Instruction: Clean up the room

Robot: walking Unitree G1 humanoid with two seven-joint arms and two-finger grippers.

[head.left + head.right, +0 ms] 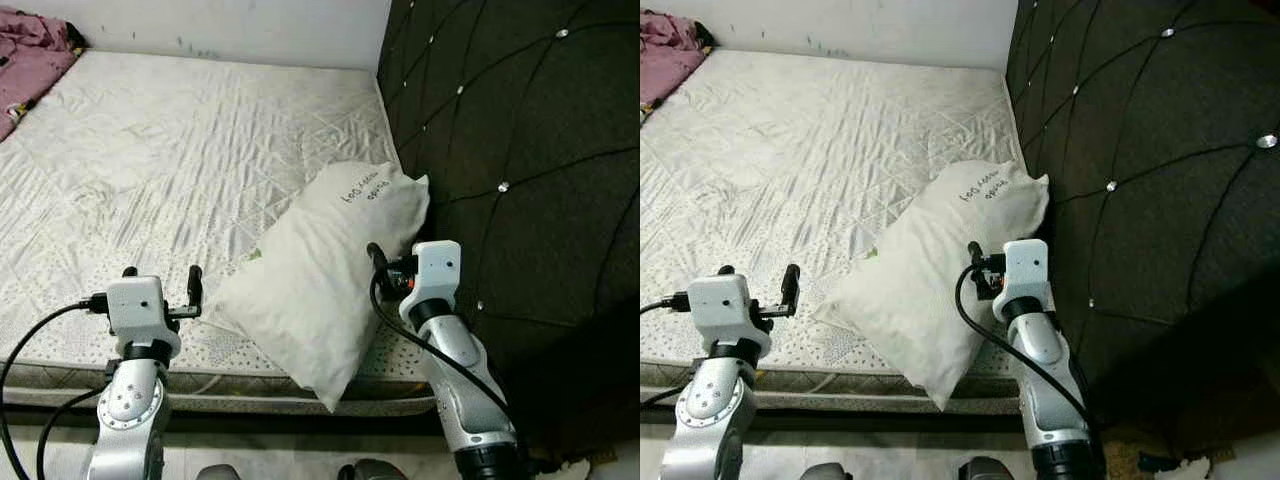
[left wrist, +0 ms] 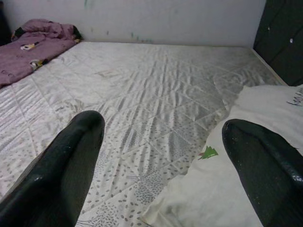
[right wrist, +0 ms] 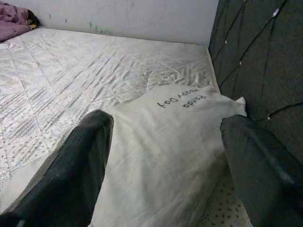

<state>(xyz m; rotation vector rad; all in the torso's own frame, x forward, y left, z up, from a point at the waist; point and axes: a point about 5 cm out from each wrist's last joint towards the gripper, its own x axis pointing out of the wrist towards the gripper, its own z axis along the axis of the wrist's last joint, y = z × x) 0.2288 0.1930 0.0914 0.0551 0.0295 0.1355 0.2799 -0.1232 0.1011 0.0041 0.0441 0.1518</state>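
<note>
While both arms reach over mattress edge, pillow-tidying step looks in hand: left pincer [image 1: 160, 275] spread wide, empty, just beside pillow's [image 1: 315, 270] lower corner; right pincer [image 3: 165, 156] wide too, empty, straddling pillow's headboard side. White pillow lies askew at near corner of bed, top end against headboard. Next move likely calls for closing on pillow and squaring it up. Beyond: bare quilted mattress [image 1: 180, 140], dark tufted headboard [image 1: 520, 130] at right, pink blanket [image 1: 30, 60] crumpled in far left corner, pale wall [image 1: 230, 25] behind.
</note>
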